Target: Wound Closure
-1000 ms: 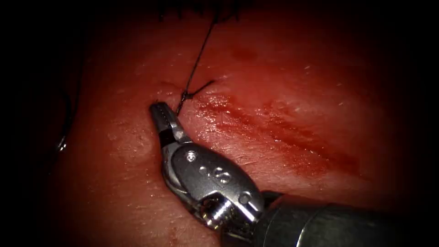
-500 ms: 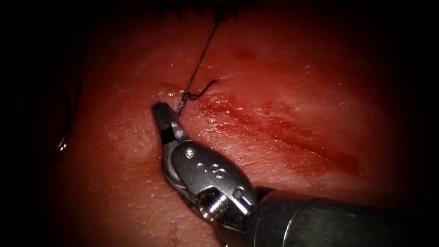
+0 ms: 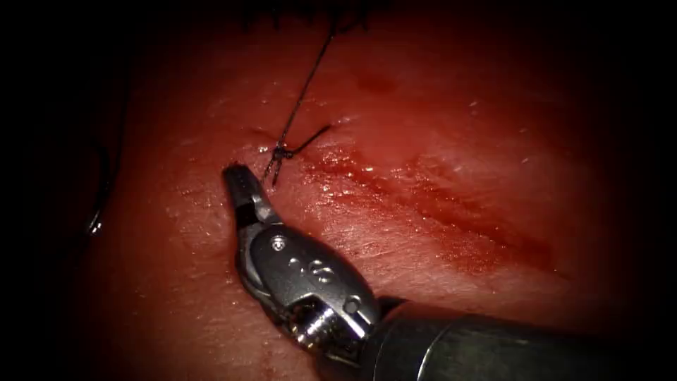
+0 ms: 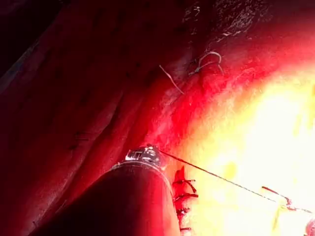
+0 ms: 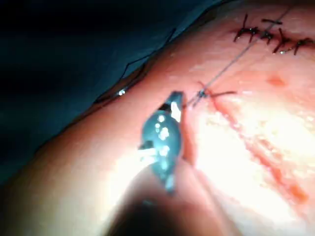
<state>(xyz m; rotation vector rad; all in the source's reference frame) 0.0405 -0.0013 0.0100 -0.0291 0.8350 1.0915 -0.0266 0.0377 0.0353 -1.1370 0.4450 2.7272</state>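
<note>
— Far left?
— A curved glint, likely the needle [image 3: 94, 226], lies off the tissue [image 3: 176, 282], held by neither tool.
— Right tool [image 3: 238, 178]?
— Jaws closed on thread from the knot, left of the knot [image 3: 281, 152].
— Thread [image 3: 305, 88]?
— Taut, rising from the knot at the cut's [image 3: 423, 204] upper end.
— Left tool [image 4: 142, 155]?
— Thread meets its tip; grip can't be told.

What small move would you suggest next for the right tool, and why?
Probably keep the right tool closed and gently pull its thread to snug the knot: its fingers look shut on thread just left of the knot, whose long thread runs taut. A curved glint at the far left may be the needle.
</note>
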